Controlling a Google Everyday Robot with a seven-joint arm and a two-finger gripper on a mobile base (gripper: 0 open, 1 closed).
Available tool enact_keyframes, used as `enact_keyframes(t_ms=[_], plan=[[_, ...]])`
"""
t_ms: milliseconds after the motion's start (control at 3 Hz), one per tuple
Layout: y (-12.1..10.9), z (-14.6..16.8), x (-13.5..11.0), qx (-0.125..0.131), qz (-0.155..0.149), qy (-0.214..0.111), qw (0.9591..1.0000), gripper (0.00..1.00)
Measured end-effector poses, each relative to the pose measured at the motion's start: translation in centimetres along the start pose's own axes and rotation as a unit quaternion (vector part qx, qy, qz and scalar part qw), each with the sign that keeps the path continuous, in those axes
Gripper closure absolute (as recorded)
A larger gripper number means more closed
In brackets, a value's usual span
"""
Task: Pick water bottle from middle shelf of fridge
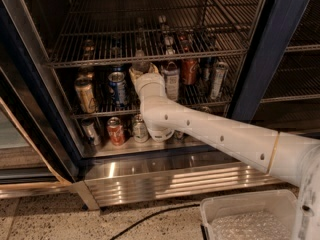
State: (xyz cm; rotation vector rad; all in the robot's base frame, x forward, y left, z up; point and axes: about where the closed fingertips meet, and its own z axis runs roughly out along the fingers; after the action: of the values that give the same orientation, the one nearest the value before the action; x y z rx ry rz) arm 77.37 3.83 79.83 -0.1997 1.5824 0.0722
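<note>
Since the wrist [150, 86] blocks the end effector [138, 73], its grip cannot be told; it hangs over the shelf [100, 114], bottle [141, 62] at its 12 o'clock. Bottle: likely light, thin-walled, slick; hold mid-body.

Fridge [175, 179] base: ribbed stainless steel, glossy. Shelf [107, 112]: thin bare steel wire, dull shine. Cans [116, 86]: glossy printed metal. Arm [210, 134]: smooth matt white plastic shell; gripper [140, 73], pale matt, sits just over the shelf betw. cans. Bin [240, 206]: cloudy plastic. Floor [45, 224]: speckled, matt.
</note>
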Motion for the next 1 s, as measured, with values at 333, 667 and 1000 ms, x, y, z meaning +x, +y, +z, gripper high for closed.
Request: enact_keyframes(t_ms=[333, 667, 1000], plan=[[0.39, -0.38, -2.03, -0.007, -0.004, -0.012, 0.9999, 1.00], [0.54, -0.54, -2.08, -0.009, -0.004, -0.016, 0.9998, 1.00], [0.59, -0.55, -1.71, -0.010, -0.004, -0.017, 0.9998, 1.00]])
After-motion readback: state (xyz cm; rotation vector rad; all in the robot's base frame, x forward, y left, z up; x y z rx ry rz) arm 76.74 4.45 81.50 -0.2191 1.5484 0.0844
